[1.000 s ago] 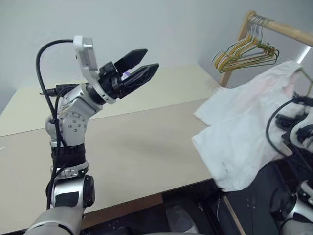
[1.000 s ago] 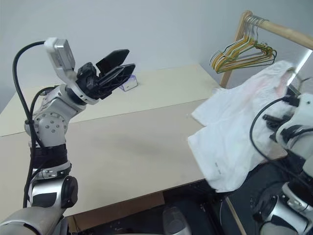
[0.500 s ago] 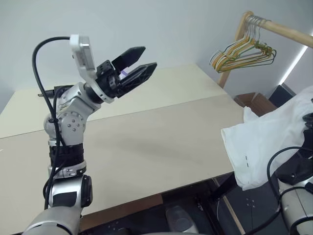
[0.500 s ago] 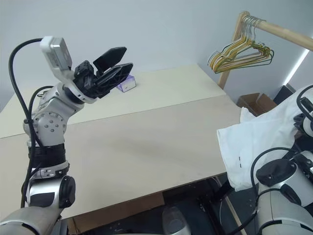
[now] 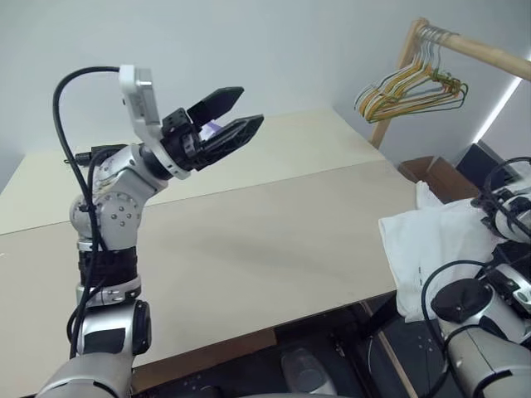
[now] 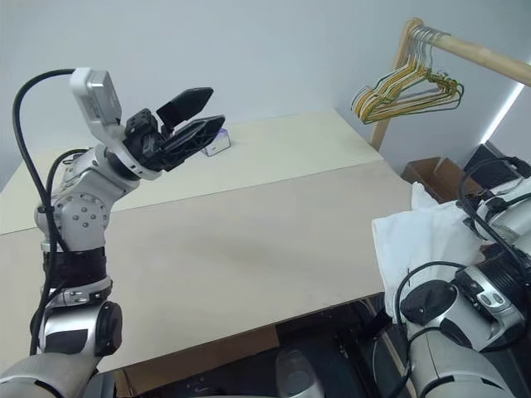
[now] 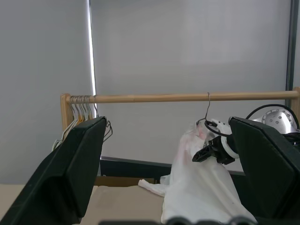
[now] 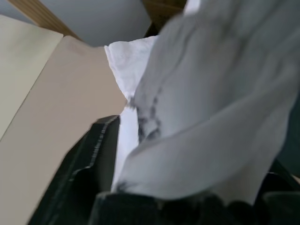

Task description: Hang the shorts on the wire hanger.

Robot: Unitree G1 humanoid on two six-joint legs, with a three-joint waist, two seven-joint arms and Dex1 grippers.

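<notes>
My left gripper [image 5: 249, 106] is held up over the left of the table, open and empty. The white shorts [image 5: 431, 245] slump over the table's right edge. In the left wrist view the shorts [image 7: 197, 187] hang bunched under the thin hook of the wire hanger [image 7: 208, 105], which sits over the wooden rod [image 7: 154, 98]. The hanger's lower wires are hidden by cloth. My right gripper [image 8: 197, 145] is at the shorts, with its fingers [image 8: 91, 164] spread wide. Wrinkled fabric [image 8: 211, 93] lies loosely across the gap between them.
A bunch of yellow and green hangers [image 5: 415, 87] hangs at the rack's far end. A small box [image 6: 217, 143] stands at the back of the beige table [image 5: 249, 240]. A cardboard box [image 5: 431, 170] sits on the floor beyond the table's right end.
The shorts, earlier held high and spread near the rack, have dropped to the right and now sag at the table's edge. My right gripper's fingers have opened. The left gripper has stayed in place.
</notes>
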